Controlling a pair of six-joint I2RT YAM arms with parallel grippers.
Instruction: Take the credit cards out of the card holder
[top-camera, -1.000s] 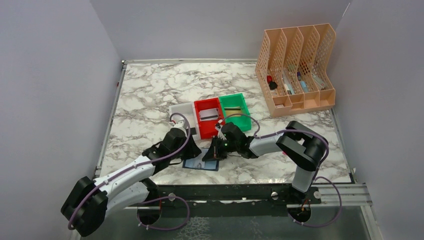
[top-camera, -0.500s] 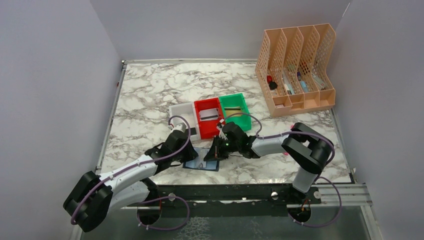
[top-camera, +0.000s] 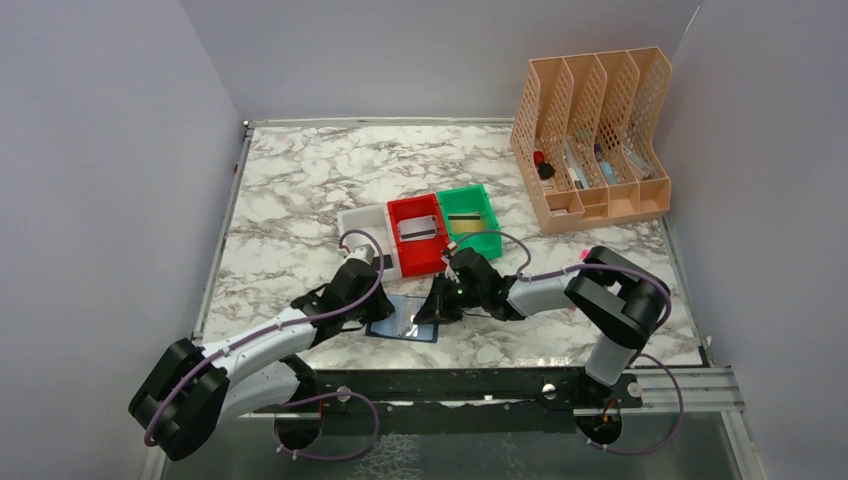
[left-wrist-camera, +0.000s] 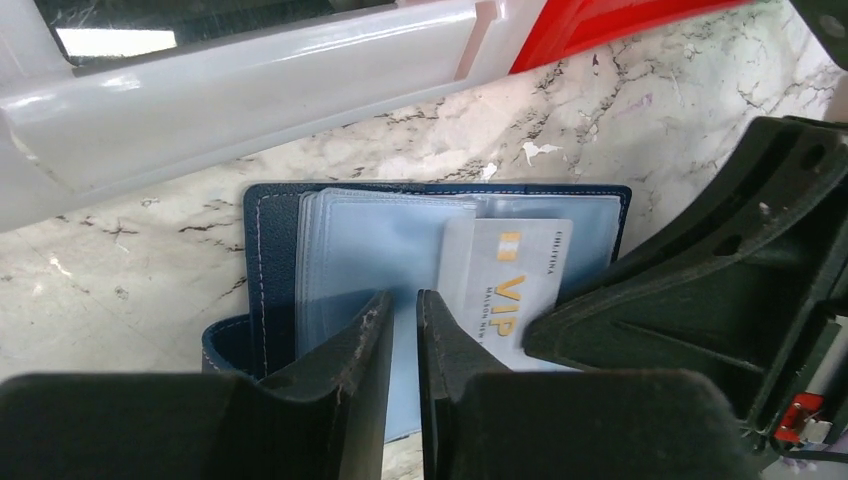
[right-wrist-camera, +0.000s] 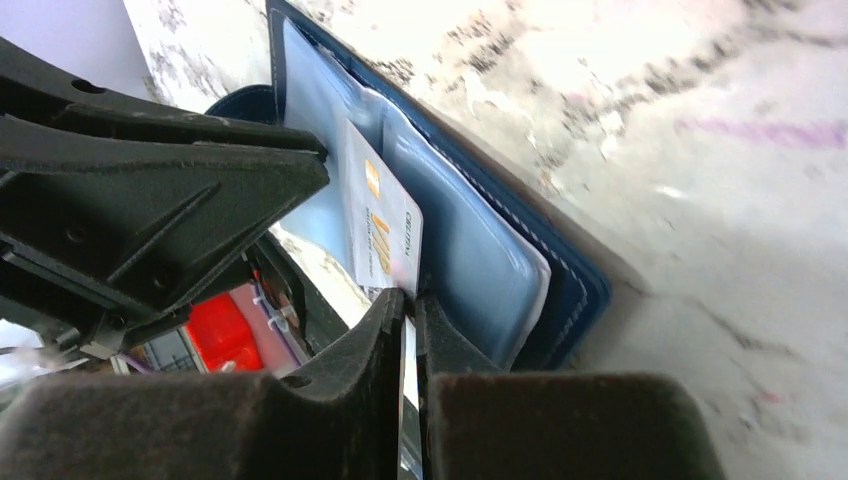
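navy card holder (left-wrist-camera: 262, 250) open at front edge of marble table (top-camera: 300, 190); left gripper (left-wrist-camera: 403, 300) jaws almost closed over its sleeves (left-wrist-camera: 370, 245), grip unclear | right gripper (right-wrist-camera: 408, 305) clamped on silver VIP card (left-wrist-camera: 505, 280), partly out | risk: holder drags if pinning slips | room: bare marble rightward; white bin (left-wrist-camera: 250, 70), red bin (top-camera: 415, 235) behind

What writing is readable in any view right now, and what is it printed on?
"VIP": gold letters on the silvery card sticking out of the wallet. It also shows in the right wrist view.
The small line beside "VIP" is partly readable: "MAISON".
The small word at the card's corner is only partly readable.
Nothing else shows legible text.
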